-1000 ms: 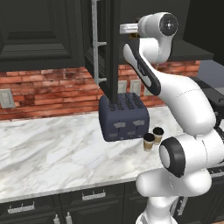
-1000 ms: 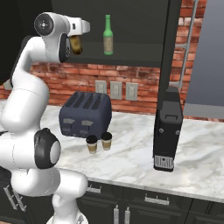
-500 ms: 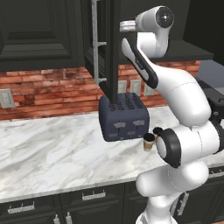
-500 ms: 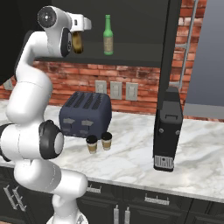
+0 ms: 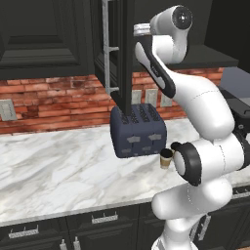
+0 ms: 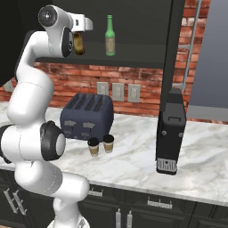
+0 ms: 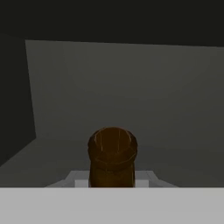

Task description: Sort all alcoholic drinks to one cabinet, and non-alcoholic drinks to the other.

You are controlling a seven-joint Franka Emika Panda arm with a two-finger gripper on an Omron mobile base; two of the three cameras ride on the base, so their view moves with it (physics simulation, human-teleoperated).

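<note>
My gripper (image 6: 80, 36) is shut on the amber-brown bottle (image 6: 79, 43), one of the alcoholic drinks, held at the left of the open upper cabinet just above its shelf (image 6: 133, 57). In the hand view the amber bottle (image 7: 112, 155) stands between the fingers, with the dark cabinet back behind it. The green bottle (image 6: 110, 37) stands upright on that shelf, to the right of the held one. The non-alcoholic drinks, two tan lidded cups (image 6: 93, 146) (image 6: 108, 143), sit side by side on the counter in front of the toaster. One cup (image 5: 166, 158) peeks out beside the arm.
A dark blue toaster (image 6: 87, 116) (image 5: 138, 131) stands on the marble counter (image 5: 58, 171) under the cabinet. A black coffee machine (image 6: 171, 131) is to the right. The open cabinet door (image 5: 122, 49) hangs left of the hand. A brick wall backs the counter.
The arm's elbow and lower links have swung and straightened upward. The hand with the amber bottle has stayed almost in place at the cabinet's mouth. Cups and green bottle have not moved.
</note>
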